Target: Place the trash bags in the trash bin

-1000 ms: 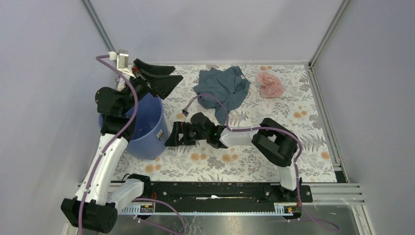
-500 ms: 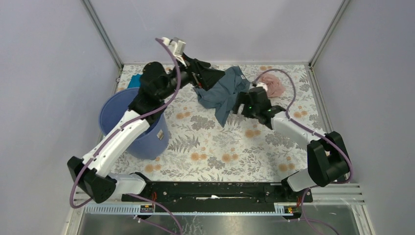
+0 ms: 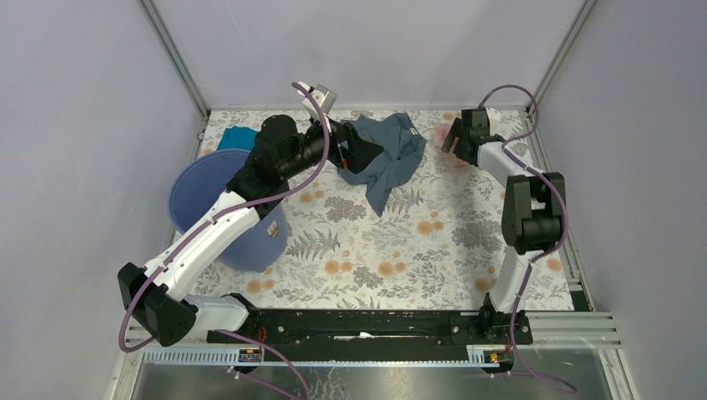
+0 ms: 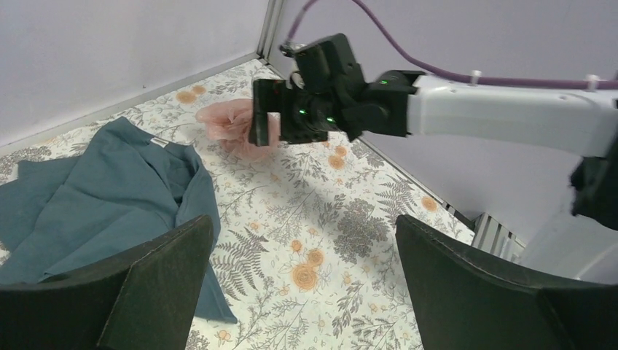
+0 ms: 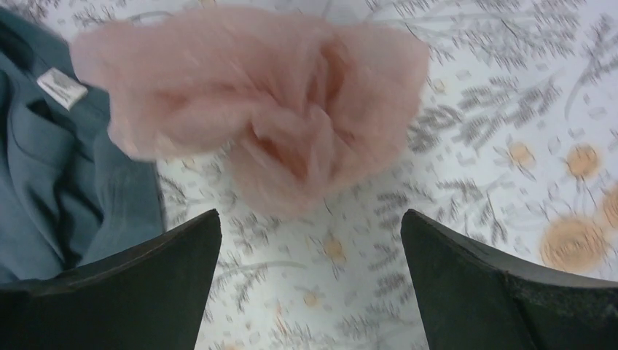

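The pale pink film trash bag [image 5: 270, 109] lies crumpled on the floral table at the far right. In the top view only a sliver of it [image 3: 439, 133] shows beside my right gripper. My right gripper [image 3: 453, 142] hovers just above the bag, open and empty [image 5: 310, 284]. The left wrist view shows it right over the bag [image 4: 229, 124]. The blue-violet bucket [image 3: 200, 196] stands at the left, partly under my left arm. My left gripper [image 3: 367, 157] is open and empty [image 4: 302, 292], above the edge of the grey-blue garment.
The grey-blue cloth garment [image 3: 388, 154] lies at the far middle, right next to the pink bag [image 5: 58, 182]. A teal cloth [image 3: 236, 137] lies behind the bucket. Enclosure walls and metal frame posts bound the table on three sides.
My right arm swung from the table's middle to the far right and now sits over the pink bag. My left arm moved from above the bucket over to the garment.
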`<state>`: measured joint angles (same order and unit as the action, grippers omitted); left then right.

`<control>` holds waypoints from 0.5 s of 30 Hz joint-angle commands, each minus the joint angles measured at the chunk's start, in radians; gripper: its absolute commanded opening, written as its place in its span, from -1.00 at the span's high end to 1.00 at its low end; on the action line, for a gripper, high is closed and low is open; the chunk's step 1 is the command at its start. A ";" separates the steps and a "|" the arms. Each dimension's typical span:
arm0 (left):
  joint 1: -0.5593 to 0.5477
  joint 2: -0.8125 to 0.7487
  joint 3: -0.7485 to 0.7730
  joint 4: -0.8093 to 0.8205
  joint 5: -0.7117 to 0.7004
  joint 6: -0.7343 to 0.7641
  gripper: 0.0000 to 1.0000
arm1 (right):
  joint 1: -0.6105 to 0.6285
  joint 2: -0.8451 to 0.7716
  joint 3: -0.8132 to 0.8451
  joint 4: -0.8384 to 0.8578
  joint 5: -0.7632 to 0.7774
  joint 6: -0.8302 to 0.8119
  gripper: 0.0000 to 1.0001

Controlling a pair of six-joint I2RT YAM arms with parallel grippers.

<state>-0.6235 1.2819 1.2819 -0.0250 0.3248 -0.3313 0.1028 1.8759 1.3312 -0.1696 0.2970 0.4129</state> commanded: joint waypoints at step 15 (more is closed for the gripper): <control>-0.111 -0.009 -0.001 -0.001 -0.030 0.044 -0.98 | 0.012 0.035 0.023 0.098 -0.164 -0.042 0.61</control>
<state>-0.7139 1.2758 1.2819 -0.0402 0.3058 -0.3023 0.1097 2.0529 1.4609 -0.0578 0.2276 0.3252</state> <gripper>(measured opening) 0.990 0.250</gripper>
